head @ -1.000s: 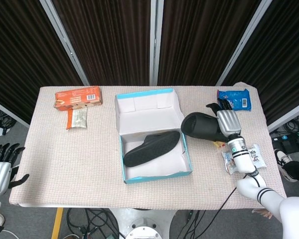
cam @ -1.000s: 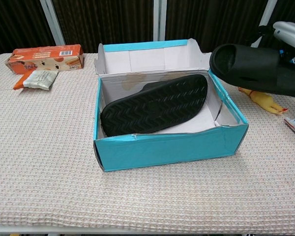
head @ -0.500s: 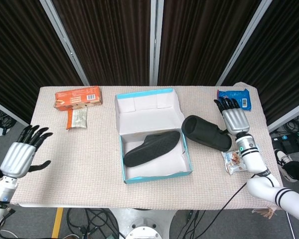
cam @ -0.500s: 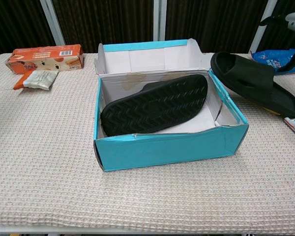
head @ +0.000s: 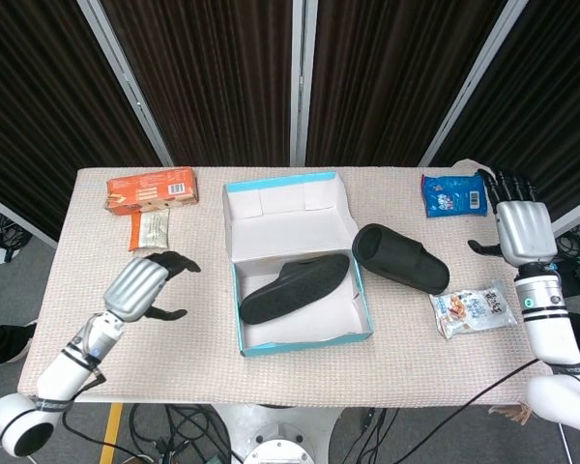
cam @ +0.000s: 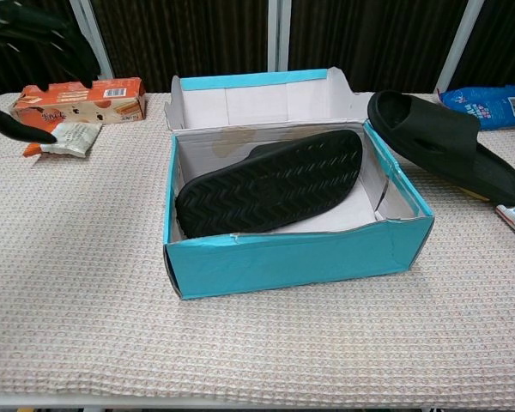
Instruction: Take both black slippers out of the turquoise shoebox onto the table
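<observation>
Head view: left hand [head: 143,287] over bare table [head: 198,333] beside turquoise shoebox [head: 302,340].

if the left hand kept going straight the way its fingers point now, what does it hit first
Probably the left wall of the turquoise shoebox. The left hand points right across bare tablecloth towards it, with the black slipper inside the box beyond. Its height above the table is unclear.

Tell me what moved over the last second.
The right hand let go of the black rubber slipper on the table and drew back rightward. The left hand came in over the table toward the turquoise cardboard shoebox. The second black slipper stayed in the box.
</observation>
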Controlling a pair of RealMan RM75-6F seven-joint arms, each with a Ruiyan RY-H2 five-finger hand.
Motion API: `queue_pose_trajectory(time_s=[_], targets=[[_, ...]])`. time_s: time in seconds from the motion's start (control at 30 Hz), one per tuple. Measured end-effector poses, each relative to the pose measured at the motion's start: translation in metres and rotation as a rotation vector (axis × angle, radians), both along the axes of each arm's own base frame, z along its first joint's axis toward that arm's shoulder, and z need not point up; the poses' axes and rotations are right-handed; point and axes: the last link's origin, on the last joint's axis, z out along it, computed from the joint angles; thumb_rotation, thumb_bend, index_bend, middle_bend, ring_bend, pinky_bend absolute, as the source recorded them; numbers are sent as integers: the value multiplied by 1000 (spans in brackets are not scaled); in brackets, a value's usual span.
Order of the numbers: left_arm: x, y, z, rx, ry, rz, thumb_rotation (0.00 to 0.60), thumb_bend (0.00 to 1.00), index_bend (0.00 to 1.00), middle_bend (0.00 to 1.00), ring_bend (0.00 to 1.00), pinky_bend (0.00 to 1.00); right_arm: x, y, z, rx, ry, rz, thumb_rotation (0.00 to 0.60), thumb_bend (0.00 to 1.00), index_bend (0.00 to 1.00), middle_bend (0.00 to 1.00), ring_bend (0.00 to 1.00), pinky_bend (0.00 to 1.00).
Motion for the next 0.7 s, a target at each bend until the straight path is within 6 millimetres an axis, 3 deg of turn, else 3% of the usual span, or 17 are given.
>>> queue_pose_trajectory(time_s=[0.37,0.7], targets=[[56,13,-63,-100,-21,24,600,96,323,342,292,437,-15,10,9,-22,-35,-2,600,0,0,0,0,0],[92,24,-93,-125,41,21,600,94,283,316,292,444,-25,15,18,-47,-42,-13,600,0,0,0,0,0]])
